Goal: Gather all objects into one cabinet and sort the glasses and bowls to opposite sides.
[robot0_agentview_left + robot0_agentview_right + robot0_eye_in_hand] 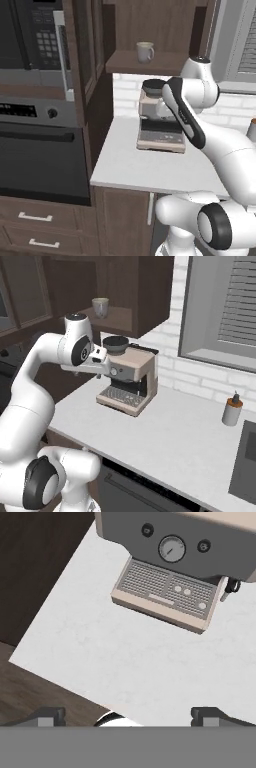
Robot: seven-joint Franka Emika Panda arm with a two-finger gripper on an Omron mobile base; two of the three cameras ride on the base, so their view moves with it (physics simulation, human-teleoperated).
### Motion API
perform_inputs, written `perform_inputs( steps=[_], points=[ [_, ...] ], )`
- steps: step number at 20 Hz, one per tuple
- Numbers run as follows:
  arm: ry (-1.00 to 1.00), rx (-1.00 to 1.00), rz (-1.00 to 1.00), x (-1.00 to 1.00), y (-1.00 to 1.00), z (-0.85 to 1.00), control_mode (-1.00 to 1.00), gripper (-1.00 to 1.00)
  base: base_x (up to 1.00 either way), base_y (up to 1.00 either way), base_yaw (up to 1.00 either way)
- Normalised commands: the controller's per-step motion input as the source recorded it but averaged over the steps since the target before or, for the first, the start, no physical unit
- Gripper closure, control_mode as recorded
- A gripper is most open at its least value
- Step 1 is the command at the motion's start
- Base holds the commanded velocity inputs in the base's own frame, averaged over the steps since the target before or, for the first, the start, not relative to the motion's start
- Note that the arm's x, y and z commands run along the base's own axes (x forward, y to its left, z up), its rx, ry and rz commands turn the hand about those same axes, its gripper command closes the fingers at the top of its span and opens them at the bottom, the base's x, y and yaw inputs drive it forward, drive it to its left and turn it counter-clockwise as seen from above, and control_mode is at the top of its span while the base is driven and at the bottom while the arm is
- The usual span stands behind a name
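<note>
Gripper spread wide, empty, above white counter before espresso machine. 1 cream mug upright on cabinet shelf; contents hidden. No legible writing.

The white counter carries a beige coffee machine near its back wall, and a small dispenser bottle stands far to the right. Above, the wooden shelf holds one cream mug, standing upright.

A glossy white robot arm built of rounded, bulbous segments. Dark grey rings and black caps mark its joints. Its two finger tips are small and dark.
</note>
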Motion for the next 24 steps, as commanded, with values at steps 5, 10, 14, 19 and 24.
perform_inputs(
  steps=[5, 10, 14, 19, 24],
  points=[
    [0.00, 0.00, 0.00, 0.00, 0.00, 0.00, 1.00, -1.00, 0.79, 0.02, 0.01],
    [0.00, 0.00, 0.00, 0.00, 0.00, 0.00, 1.00, -1.00, 0.79, 0.09, 0.00],
    [0.00, 0.00, 0.00, 0.00, 0.00, 0.00, 1.00, -1.00, 0.56, 0.13, 0.00],
    [0.00, 0.00, 0.00, 0.00, 0.00, 0.00, 1.00, -1.00, 0.19, 0.11, 0.00],
    [0.00, 0.00, 0.00, 0.00, 0.00, 0.00, 1.00, -1.00, 0.00, 0.12, 0.03]
  ],
)
